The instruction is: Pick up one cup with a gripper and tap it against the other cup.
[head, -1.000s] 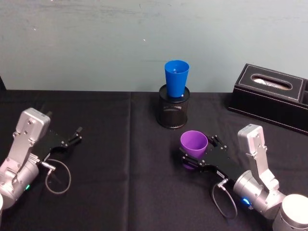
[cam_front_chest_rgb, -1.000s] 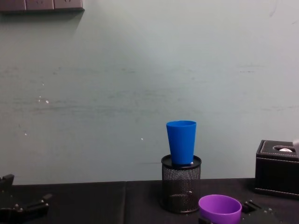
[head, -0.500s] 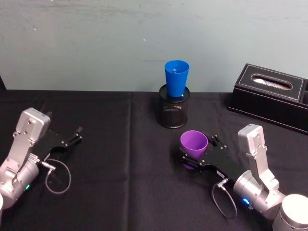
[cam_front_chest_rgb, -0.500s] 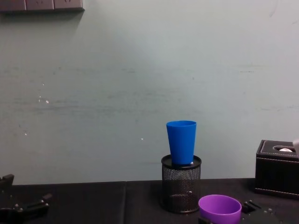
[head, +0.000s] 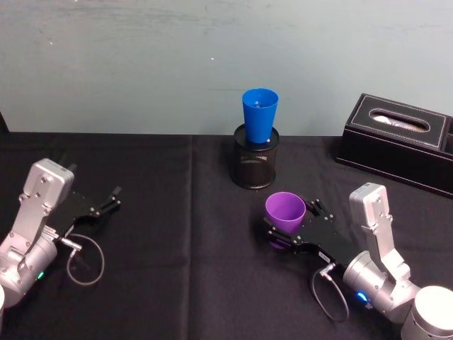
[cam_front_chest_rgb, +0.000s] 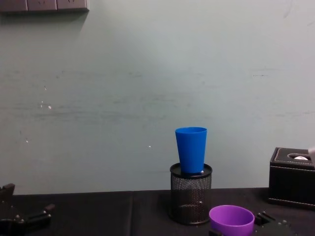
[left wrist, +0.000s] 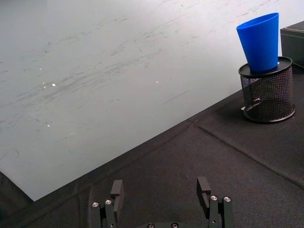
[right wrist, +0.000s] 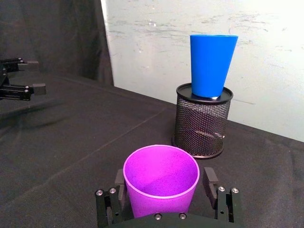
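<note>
We saw the right gripper's [right wrist: 164, 178] jaws spread around the purple cup [right wrist: 160, 190], a smooth, tapered plastic tumbler upright on the black-clothed desk [head: 184, 283]. Beyond it, the blue cup [right wrist: 212, 64] stood on a mesh holder [right wrist: 203, 123]. The left gripper [left wrist: 160, 186] rested with its jaws spread.

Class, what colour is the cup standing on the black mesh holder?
The cup is bright blue, clearest in the right wrist view.
</note>
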Available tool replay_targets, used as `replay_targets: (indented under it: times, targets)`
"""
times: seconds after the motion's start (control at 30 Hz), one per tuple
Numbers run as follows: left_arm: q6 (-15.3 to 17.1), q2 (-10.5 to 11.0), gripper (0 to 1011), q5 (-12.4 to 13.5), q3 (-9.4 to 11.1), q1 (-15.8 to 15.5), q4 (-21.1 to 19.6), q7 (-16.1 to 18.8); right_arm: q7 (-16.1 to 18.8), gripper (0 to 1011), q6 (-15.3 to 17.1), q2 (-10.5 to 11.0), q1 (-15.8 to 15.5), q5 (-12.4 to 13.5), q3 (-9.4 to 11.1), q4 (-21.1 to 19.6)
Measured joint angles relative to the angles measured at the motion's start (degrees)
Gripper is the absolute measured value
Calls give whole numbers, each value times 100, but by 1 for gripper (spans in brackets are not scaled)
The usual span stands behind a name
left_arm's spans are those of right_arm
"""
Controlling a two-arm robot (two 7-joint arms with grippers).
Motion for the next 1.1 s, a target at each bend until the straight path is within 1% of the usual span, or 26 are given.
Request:
replay_targets:
  times: [1.1]
  targets:
    - [0,0,1012,0,0,0,0,0,-7,1003,6,3,0,0,0,-5]
